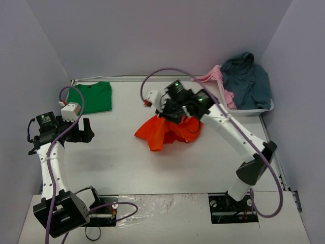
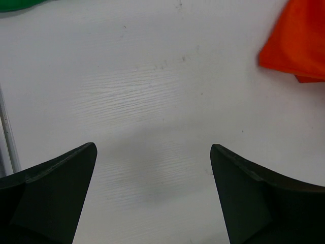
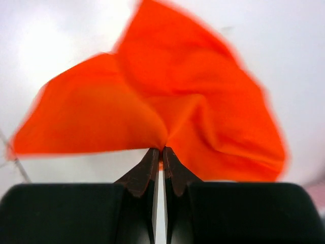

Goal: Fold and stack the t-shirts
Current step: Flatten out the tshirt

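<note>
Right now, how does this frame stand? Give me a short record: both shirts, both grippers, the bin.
orange t-shirt: crumpled, unfolded, in the middle of the table
green t-shirt: lying flat at the far left, apart from the orange one
right gripper: shut on a pinch of the orange t-shirt
left gripper: open, empty, over bare table
bin: far right, holding a dark teal garment and pink cloth
stack: not yet made
</note>
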You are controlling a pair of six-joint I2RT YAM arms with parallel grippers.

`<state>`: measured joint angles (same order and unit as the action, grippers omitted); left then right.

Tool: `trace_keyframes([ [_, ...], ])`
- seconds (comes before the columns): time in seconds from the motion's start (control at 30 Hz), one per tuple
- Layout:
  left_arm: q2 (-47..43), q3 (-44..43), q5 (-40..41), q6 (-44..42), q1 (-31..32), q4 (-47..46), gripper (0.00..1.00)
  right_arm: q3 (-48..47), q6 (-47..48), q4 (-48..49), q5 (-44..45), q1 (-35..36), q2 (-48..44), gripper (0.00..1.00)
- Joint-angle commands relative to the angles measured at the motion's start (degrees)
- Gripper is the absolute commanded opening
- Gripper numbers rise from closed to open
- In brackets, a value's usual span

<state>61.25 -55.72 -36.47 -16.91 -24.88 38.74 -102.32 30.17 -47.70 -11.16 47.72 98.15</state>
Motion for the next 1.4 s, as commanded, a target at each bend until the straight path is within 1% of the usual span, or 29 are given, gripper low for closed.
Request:
trace_keyframes([
  [0.0,-2.1,-2.6,-1.1,-0.7,-0.6,0.0,0.94,-5.9,3.2,-3.7,-0.5,-10.9,-8.7,0.0],
  [0.07,-2.4,-2.7,-1.8,-0.9,-0.6,0.4,0.94,-6.4,3.8,-1.2,-0.4,-17.3,-10.1,0.0],
  [0.1,-2.6,-2.8,-2.4,-1.3,-0.6,0.5,0.94,-5.8,3.8,1.3,-0.4,-23.6,-10.7,0.0],
  [0.2,-2.7,-2.6,-4.4,-2.2,-0.4,0.7,0.94,-2.6,3.8,4.1,-0.6,-32.0,-9.3,0.0],
  [0.27,-1.8,-2.6,-4.5,-3.0,0.3,0.8,0.94,-0.5,3.3,5.9,0.2,-34.4,-8.1,0.0],
  [0.3,-1.4,-2.6,-4.2,-3.3,0.7,1.0,0.94,1.8,3.0,6.6,2.0,-35.7,-6.7,0.0],
  [0.33,-0.9,-2.6,-4.1,-4.1,1.2,1.2,0.94,2.8,2.4,7.2,2.7,-36.5,-5.9,0.0],
  [0.43,1.3,-2.5,-1.9,-5.1,6.6,1.5,0.94,6.2,1.3,9.7,4.6,-38.2,-3.7,0.0],
  [0.47,2.5,-2.6,-0.5,-5.4,11.5,1.5,0.94,6.9,1.2,10.8,4.9,-38.6,-3.0,0.0],
  [0.5,3.0,-2.7,2.3,-5.5,14.0,1.1,0.94,7.5,0.9,11.2,5.3,-39.0,-2.7,0.0],
  [0.53,3.4,-2.7,3.1,-5.3,16.4,0.0,0.94,8.4,0.7,11.8,5.5,-39.3,-2.4,0.0],
  [0.57,4.4,-3.0,3.4,-5.2,18.4,-0.5,0.94,8.5,0.4,12.3,5.9,-39.5,-1.6,0.0],
  [0.6,5.0,-3.2,3.9,-4.4,22.0,-1.2,0.94,8.5,0.2,12.7,6.6,-39.8,-1.2,0.0],
  [0.67,8.1,-5.0,4.7,-4.5,25.2,-1.7,0.94,8.5,-0.6,13.2,7.1,-40.8,-0.2,0.0],
  [0.7,9.3,-5.8,5.1,-5.1,28.7,-1.7,0.94,8.6,-0.8,13.6,7.5,-41.1,-0.1,0.0],
  [0.83,16.6,-9.7,6.9,-6.9,33.4,-2.0,0.94,9.2,-1.9,14.7,10.2,-42.1,0.6,0.0],
  [0.97,21.3,-11.9,5.3,-6.3,36.7,-4.2,0.95,11.2,-2.3,15.5,11.0,-42.5,0.5,0.0],
  [1.0,23.0,-12.2,5.3,-5.4,38.4,-5.8,0.95,11.5,-2.4,15.7,12.6,-42.7,0.4,0.0],
  [1.1,25.4,-12.7,5.1,-4.5,41.1,-7.8,0.95,12.1,-2.8,15.9,12.9,-43.3,0.6,0.0],
  [1.2,28.6,-12.7,2.1,-3.9,43.9,-8.9,0.95,12.6,-3.0,16.0,12.9,-43.8,0.9,0.0],
  [1.37,30.4,-11.2,-0.4,-3.4,48.9,-10.4,0.94,12.9,-3.4,16.2,13.2,-44.1,1.9,0.0],
])
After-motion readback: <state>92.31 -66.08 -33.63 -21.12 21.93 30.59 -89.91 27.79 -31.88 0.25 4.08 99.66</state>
